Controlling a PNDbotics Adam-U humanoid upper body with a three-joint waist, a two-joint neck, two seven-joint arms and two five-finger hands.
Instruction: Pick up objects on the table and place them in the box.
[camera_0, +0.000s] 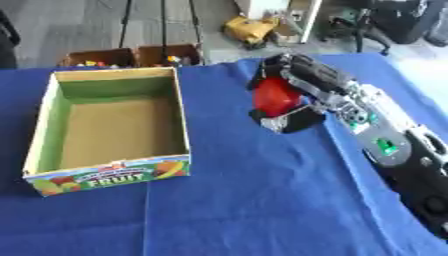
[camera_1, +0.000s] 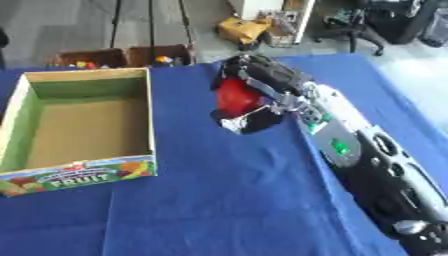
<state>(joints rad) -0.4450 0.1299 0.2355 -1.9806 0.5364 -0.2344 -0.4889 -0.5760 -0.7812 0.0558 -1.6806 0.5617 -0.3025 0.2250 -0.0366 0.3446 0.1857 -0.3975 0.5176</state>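
right hand (camera_0: 293, 95) curled round red fruit (camera_0: 275, 97); fruit box (camera_0: 58, 111) sits off to left, open top up, nothing inside.

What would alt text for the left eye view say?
The robot's right hand is curled around a red object over a blue tablecloth, to the right of an open cardboard fruit box with nothing visible inside.

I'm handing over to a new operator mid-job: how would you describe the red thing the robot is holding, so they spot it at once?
Start at the blue table and find the open cardboard box with FRUIT printed on its front. To the right of it, the right hand is curled round a rounded red object. It is the only bright red thing on the cloth.
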